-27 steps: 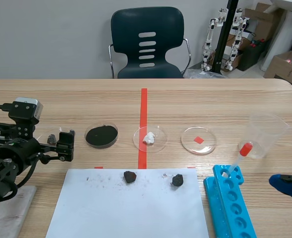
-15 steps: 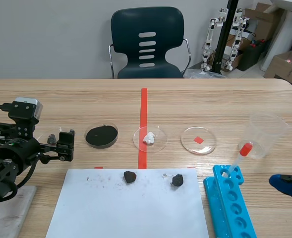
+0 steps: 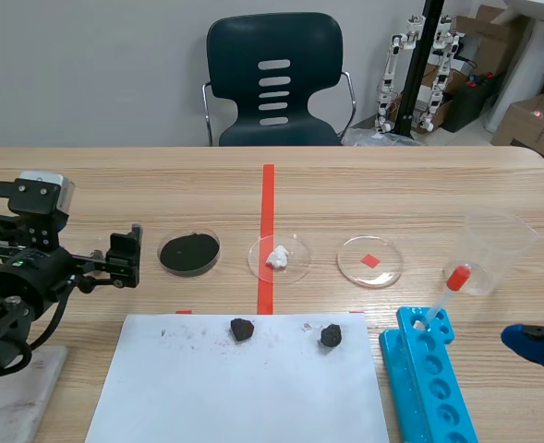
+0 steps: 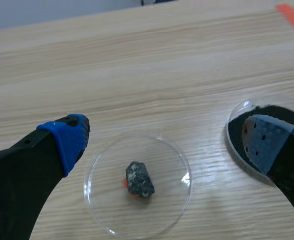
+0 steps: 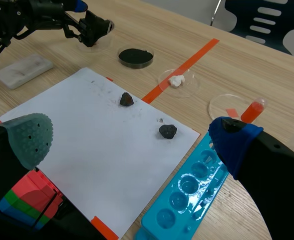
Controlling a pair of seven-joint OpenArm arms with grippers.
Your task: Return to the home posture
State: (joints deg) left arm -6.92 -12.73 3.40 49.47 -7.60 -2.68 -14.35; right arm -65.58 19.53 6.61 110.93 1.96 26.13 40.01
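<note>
1. The fingers (image 4: 67, 137) of my left gripper (image 4: 161, 145) stand wide apart and hold nothing. Below the gap between them sits a small clear dish (image 4: 174, 167) with a dark lump (image 4: 139, 179) in it.
2. My right gripper (image 5: 132, 140) is spread just as wide and is also empty. It hangs high at the table's near right corner, to the right of the blue rack.
3. With both hands empty, I judge there is nothing left to release. What remains is pulling the left arm back to rest.
4. On the left I would lift straight up before drawing back. The black powder dish (image 3: 189, 252) lies just beside one pad, so a sideways sweep could clip a rim.
5. On the right, the blue rack (image 5: 181, 195) lies close by. A red-bulbed pipette (image 3: 449, 286) leans in it, with the clear cup (image 3: 498, 249) just past it, so I would keep that arm still.
6. Further out, two dark lumps (image 3: 242, 329) sit on the sheet between the arms. The left arm's path home should not need to cross them.
</note>
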